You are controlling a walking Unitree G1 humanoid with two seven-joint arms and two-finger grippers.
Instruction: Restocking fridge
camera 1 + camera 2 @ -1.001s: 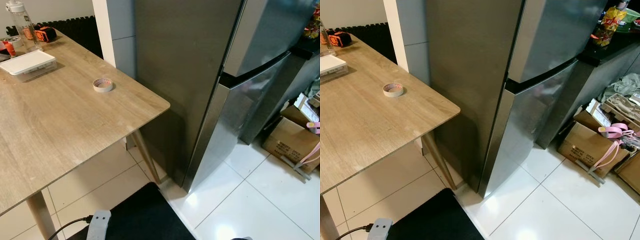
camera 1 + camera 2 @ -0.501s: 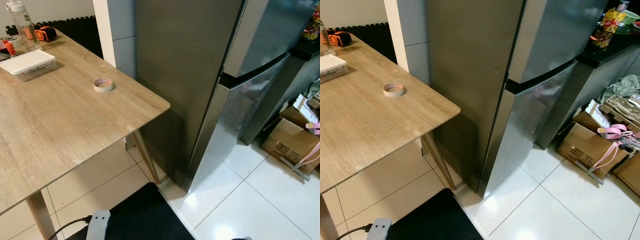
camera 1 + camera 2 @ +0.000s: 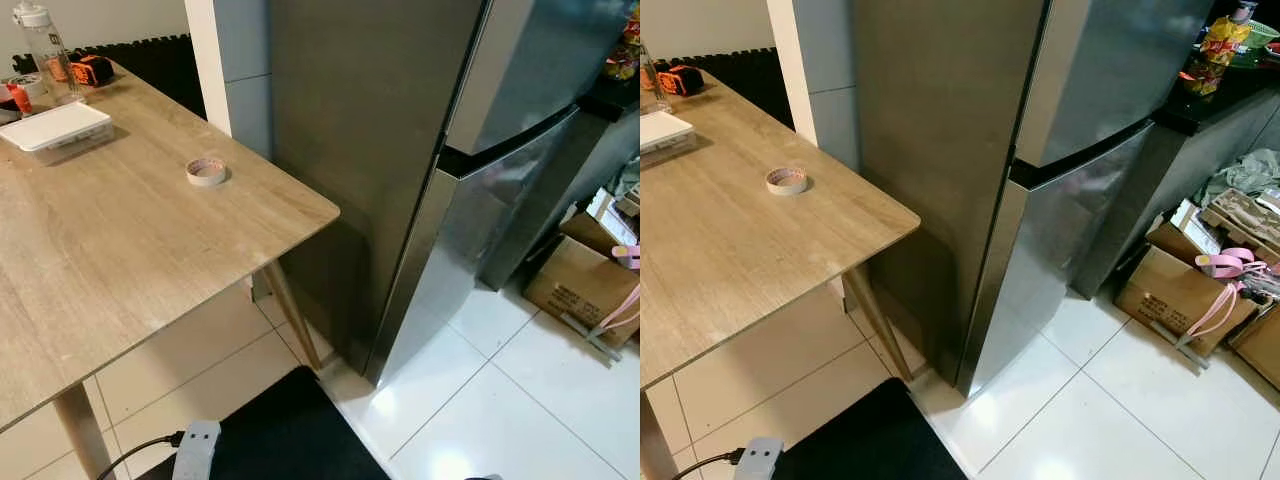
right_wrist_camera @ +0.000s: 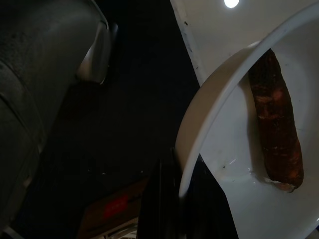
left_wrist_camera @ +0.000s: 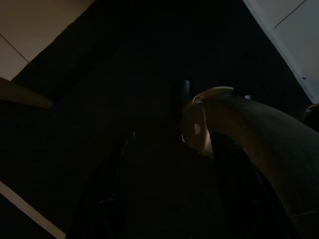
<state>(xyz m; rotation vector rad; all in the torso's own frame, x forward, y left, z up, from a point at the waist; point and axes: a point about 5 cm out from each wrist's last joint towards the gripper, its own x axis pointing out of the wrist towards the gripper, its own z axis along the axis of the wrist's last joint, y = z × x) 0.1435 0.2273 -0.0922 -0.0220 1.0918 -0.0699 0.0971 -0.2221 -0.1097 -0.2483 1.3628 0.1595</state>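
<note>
My right gripper [image 4: 179,191] has its black fingers [image 4: 162,199] clamped on the rim of a white round bowl [image 4: 209,149]; a dark reddish-brown sausage-like piece [image 4: 276,129] lies inside, beyond the fingertips. My left gripper [image 5: 169,199] hangs over a black floor mat [image 5: 124,74]; I cannot tell its finger spread in the dark. The tall stainless-steel two-door fridge [image 3: 480,150] stands closed beside the light wooden table [image 3: 120,240].
</note>
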